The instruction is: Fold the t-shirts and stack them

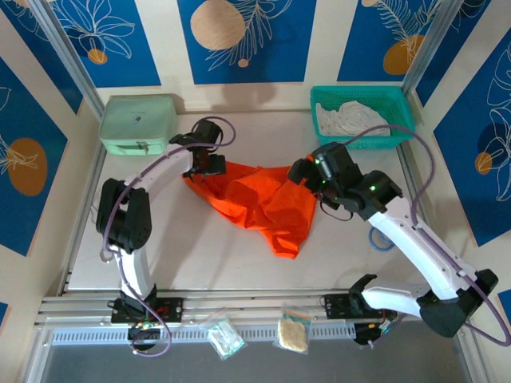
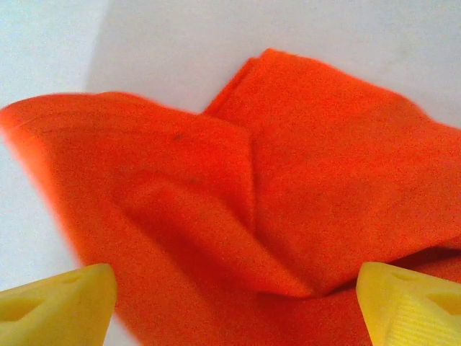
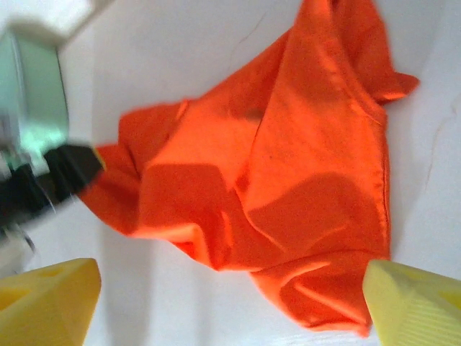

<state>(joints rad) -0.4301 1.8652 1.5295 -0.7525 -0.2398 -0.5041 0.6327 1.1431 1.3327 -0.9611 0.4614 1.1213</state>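
both spread wide: left tool [image 1: 209,169] and right tool [image 1: 299,174] at the orange tee [image 1: 267,199]

the two arms reach in from the near edge toward the middle of the surface [image 1: 192,255]. the left tool sits at the left end of the orange tee. its yellow fingers [image 2: 57,303] stand far apart with nothing pinched. in the left wrist view the cloth lies rumpled under and beyond them, one fold lapped over another. the right tool sits at the tee's right side, its jaws just as wide and gripping nothing. the right wrist view looks down on the tee lying loose and creased on the surface, one corner poking toward the upper right. seen from above, the orange tee is a crumpled, unfolded heap between the two tools, with a tail of cloth running toward the near edge. a white tee [image 1: 345,120] lies bunched in a teal basket [image 1: 319,96] at the far right corner. a mint case [image 1: 137,124] stands at the far left corner, apart from the orange tee.
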